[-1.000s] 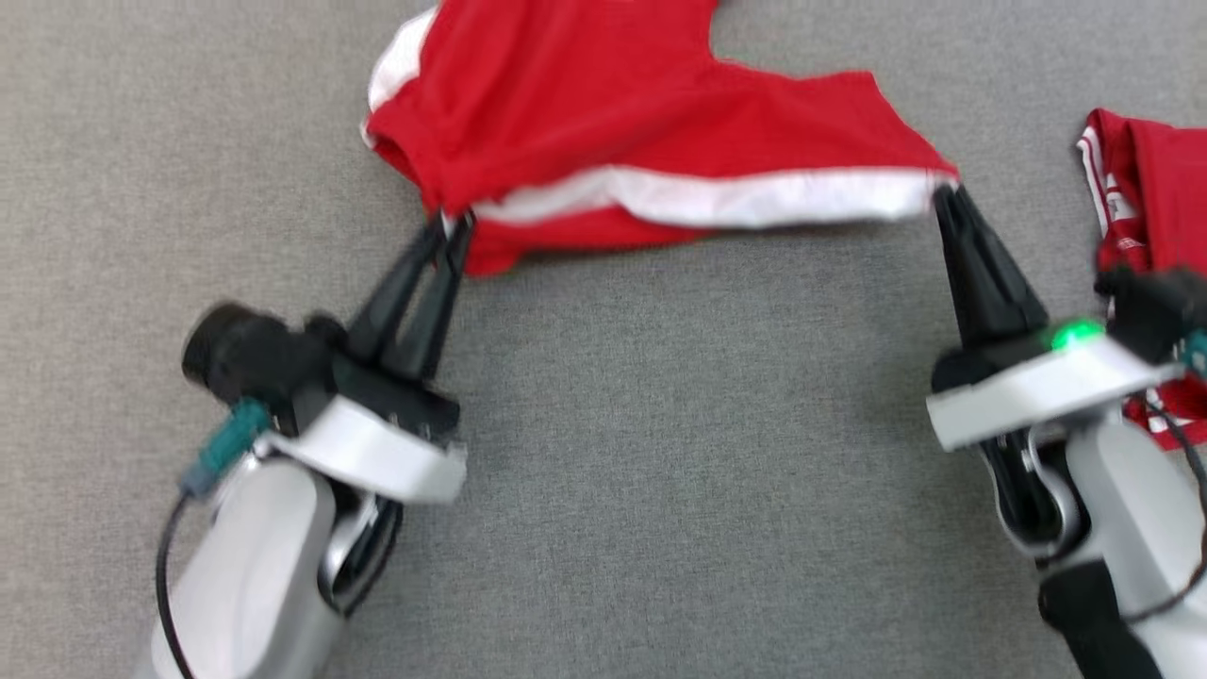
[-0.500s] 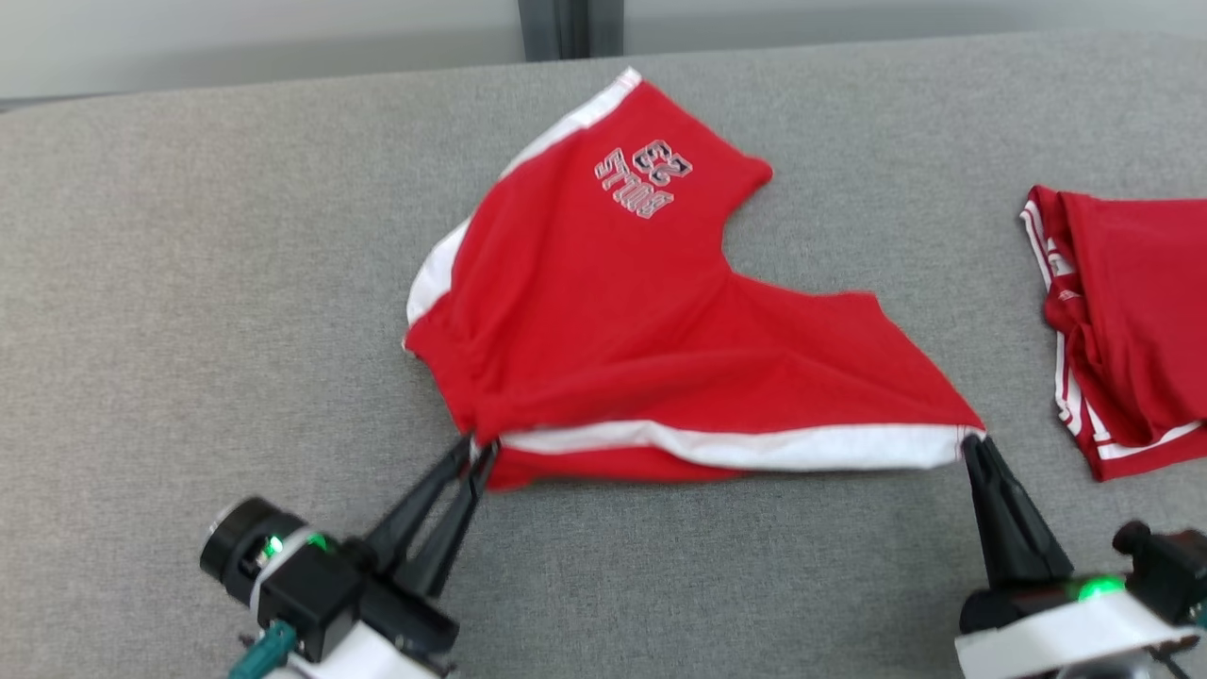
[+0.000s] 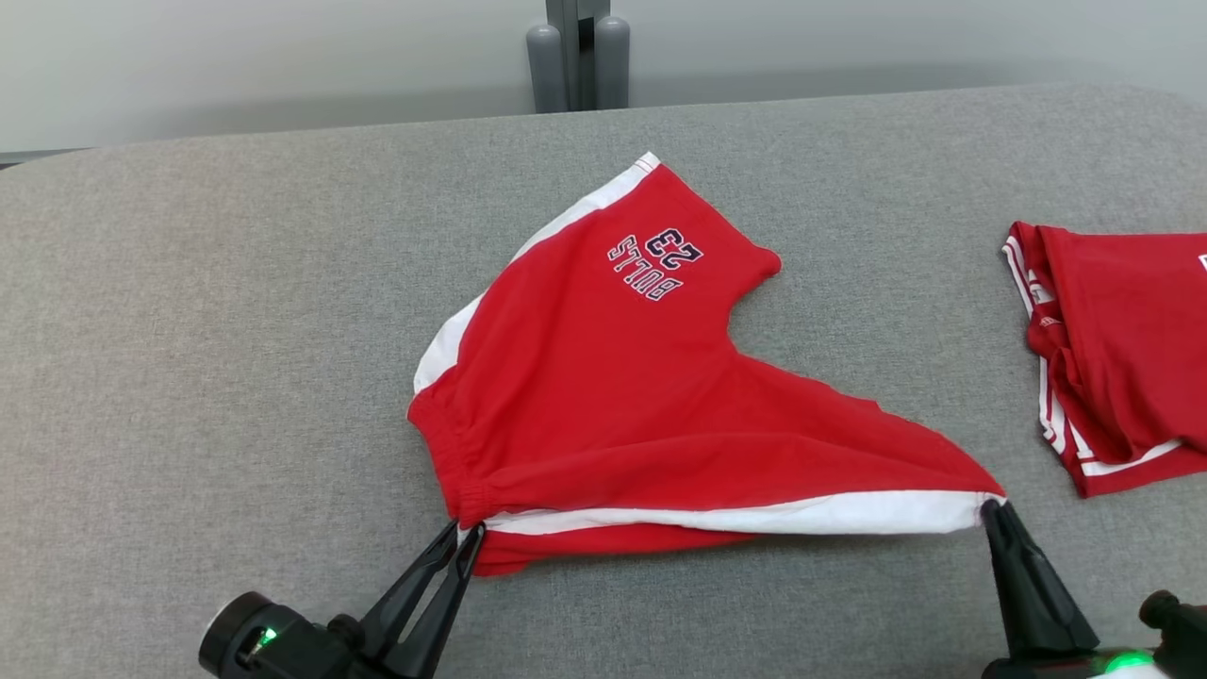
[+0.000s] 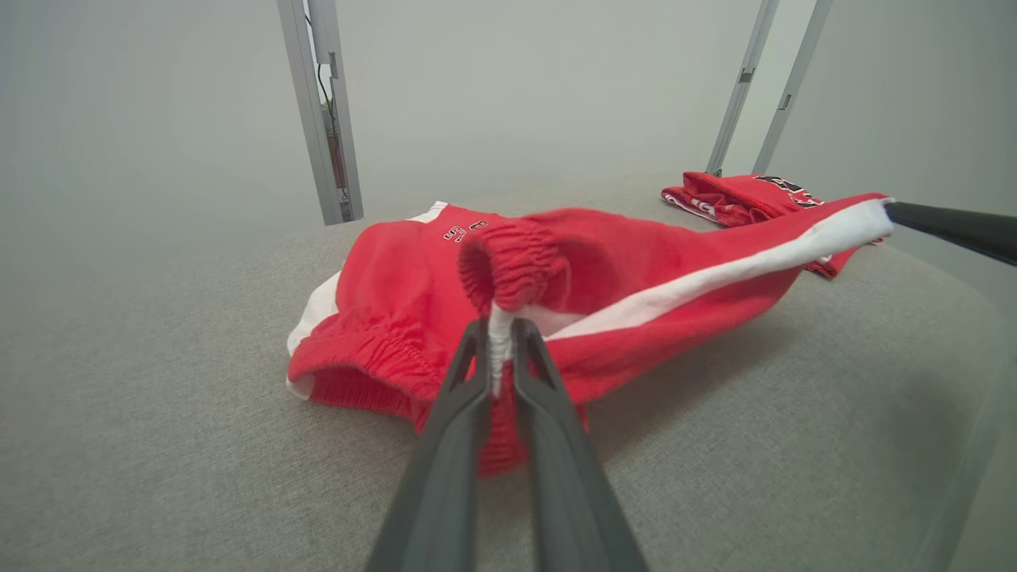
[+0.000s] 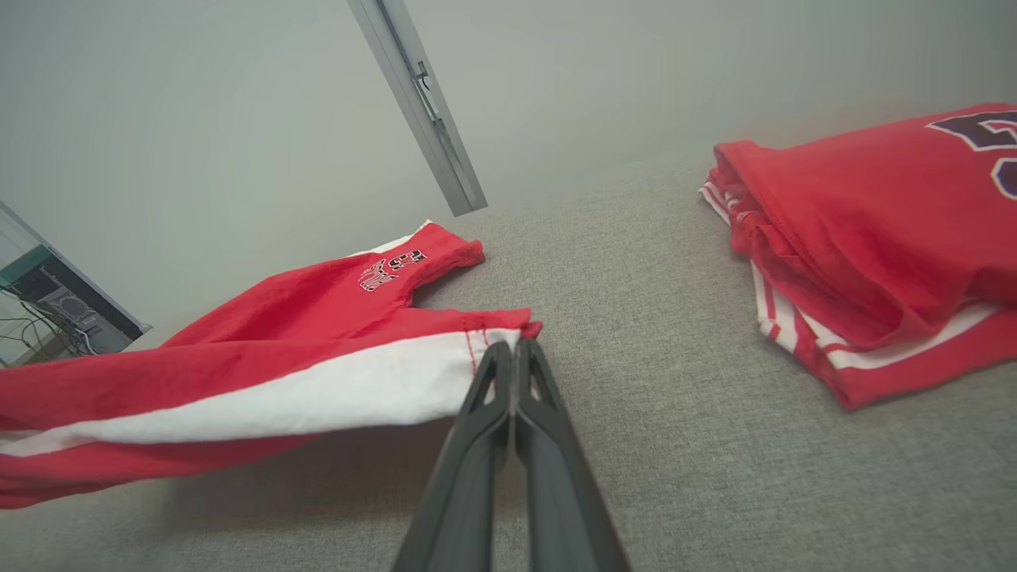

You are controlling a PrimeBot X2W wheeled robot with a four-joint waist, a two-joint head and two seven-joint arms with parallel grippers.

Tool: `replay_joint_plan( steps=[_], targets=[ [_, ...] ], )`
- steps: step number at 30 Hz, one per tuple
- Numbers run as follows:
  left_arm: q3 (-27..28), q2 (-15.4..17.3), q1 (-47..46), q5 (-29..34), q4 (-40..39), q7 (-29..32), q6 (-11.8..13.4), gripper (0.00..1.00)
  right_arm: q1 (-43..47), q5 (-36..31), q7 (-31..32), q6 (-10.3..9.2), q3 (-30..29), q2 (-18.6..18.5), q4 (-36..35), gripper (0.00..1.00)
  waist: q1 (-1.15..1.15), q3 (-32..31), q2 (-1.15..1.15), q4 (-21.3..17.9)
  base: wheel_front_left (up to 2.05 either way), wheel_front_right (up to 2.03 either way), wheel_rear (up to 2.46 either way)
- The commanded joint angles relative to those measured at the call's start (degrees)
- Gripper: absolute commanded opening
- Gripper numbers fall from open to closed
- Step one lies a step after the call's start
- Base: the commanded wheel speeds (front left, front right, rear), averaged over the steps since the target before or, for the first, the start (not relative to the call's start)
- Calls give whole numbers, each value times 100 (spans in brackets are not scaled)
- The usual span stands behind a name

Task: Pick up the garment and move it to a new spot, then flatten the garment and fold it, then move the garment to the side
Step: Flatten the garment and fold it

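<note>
The garment (image 3: 622, 377) is a pair of red shorts with white side stripes and a "BULLS 23" print, spread on the grey cloth table (image 3: 207, 311). My left gripper (image 3: 469, 531) is shut on its elastic waistband corner at the lower left (image 4: 502, 322). At the lower right, my right gripper (image 3: 990, 509) is shut on the hem corner of the white stripe (image 5: 508, 343). The near edge of the garment (image 4: 636, 270) hangs stretched between the two grippers, slightly off the table, while the far leg lies flat. The garment (image 5: 262, 365) trails left in the right wrist view.
A second red garment (image 3: 1113, 349), folded, lies at the table's right edge (image 5: 874, 238). A grey post (image 3: 577, 52) stands behind the table's far edge, before a pale wall. Bare grey cloth extends to the left and in front of the shorts.
The head camera has tilted up, so the whole picture slid down and the table's far edge came into view. Both grippers keep their hold on the shorts.
</note>
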Motion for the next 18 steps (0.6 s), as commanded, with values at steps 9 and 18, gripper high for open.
replay_joint_plan(
  steps=[9,18],
  targets=[
    [77,-373,-255,-593,46,87,12,0,-1000,-335,-4,4,-311,-133,-221,0,0,183,0,146,0,0,0],
    [253,-661,-1135,-1109,144,235,22,0,-3280,-271,-43,2,8,-434,868,0,0,861,0,560,0,0,0]
  ],
)
